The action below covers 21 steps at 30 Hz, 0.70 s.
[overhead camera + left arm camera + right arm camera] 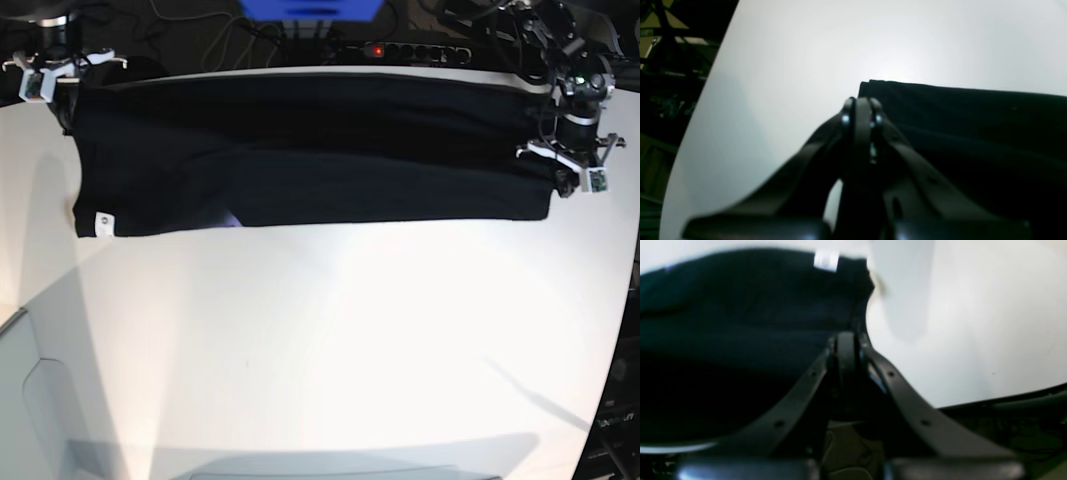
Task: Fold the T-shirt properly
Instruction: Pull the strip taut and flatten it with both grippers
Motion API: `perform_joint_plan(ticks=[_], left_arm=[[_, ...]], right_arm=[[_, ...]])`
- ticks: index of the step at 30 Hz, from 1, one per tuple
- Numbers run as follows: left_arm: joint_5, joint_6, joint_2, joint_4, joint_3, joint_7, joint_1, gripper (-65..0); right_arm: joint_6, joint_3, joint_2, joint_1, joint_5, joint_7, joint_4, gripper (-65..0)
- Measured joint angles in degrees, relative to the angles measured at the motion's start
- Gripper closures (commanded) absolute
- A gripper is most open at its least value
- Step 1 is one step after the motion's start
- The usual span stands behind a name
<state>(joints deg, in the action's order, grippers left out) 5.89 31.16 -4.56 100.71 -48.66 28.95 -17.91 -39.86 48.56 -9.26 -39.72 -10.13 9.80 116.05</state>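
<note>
The black T-shirt (310, 150) lies stretched sideways across the far part of the white table (330, 340), folded lengthwise. Its small white tag (100, 222) sits at the near left corner, and a bit of purple print (230, 218) peeks out at the near edge. My left gripper (861, 101) is shut, pinching the cloth's edge (940, 133) just below a corner. In the base view the left gripper (567, 178) is at the shirt's right end. My right gripper (847, 336) is shut on the shirt's other side edge (740, 323), with the white tag (826, 260) beyond it. The right gripper (58, 82) is at the far left corner.
A power strip with a red light (376, 50) and cables run along the table's far edge, beside a blue object (310, 8). A grey panel (30, 400) sits at the near left. The table's rounded edge (700, 110) drops off right of my left gripper.
</note>
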Motion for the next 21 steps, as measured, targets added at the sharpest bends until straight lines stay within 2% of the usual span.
perform_joint_plan(ticks=[10,18,21], left_arm=[[0.2,0.1,0.0,-2.6,-0.2,-0.2,-0.5,0.0],[0.2,0.0,0.1,-5.6,-0.3,0.0,-0.4,0.0],[0.1,0.0,0.1,-5.7,-0.2,0.0,-0.4,0.0]], right_arm=[[0.0,-0.5,-0.1,0.3,0.0,0.2,-0.1,0.0],[0.0,-2.5,-0.1,5.7,0.0,0.4,-1.7,0.0],[-0.1,-2.5,-0.2,9.4,4.0,0.5,-4.0,0.0]])
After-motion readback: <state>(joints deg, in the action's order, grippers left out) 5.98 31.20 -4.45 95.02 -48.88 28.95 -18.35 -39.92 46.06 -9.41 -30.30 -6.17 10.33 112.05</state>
